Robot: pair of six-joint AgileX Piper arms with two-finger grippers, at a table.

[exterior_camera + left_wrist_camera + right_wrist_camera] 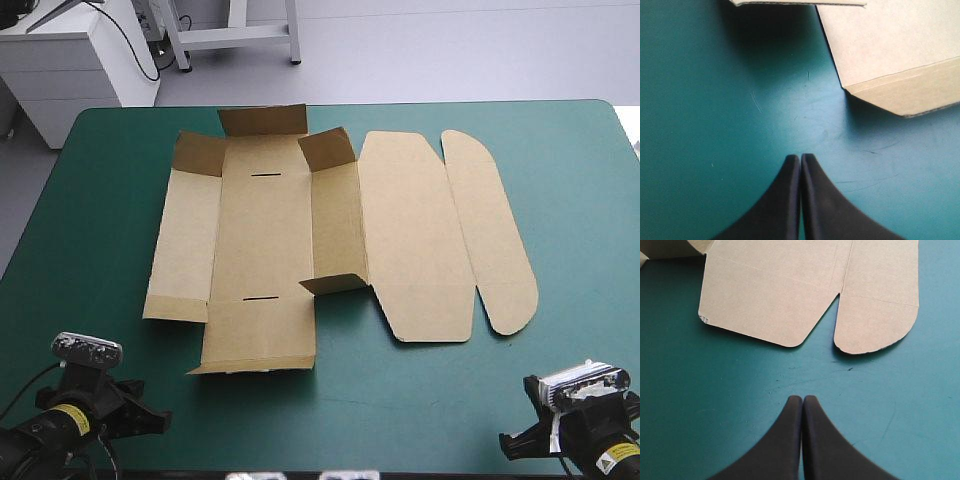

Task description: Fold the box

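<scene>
Box: flat at the middle of the table, corner flaps slightly raised.
Left gripper: clenched, empty, just short of its near corner.
Right gripper: clenched, empty, facing its rounded end.
Do well: open up first, then lift walls along their creases.

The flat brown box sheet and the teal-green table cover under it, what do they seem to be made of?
The flat brown box sheet looks like thin matte cardboard: pressed crease lines, cut slots and a pale raw edge show. The teal-green table cover looks like a smooth mat, perhaps vinyl or rubber, with a soft sheen and fine scratches; which one I cannot tell.
</scene>
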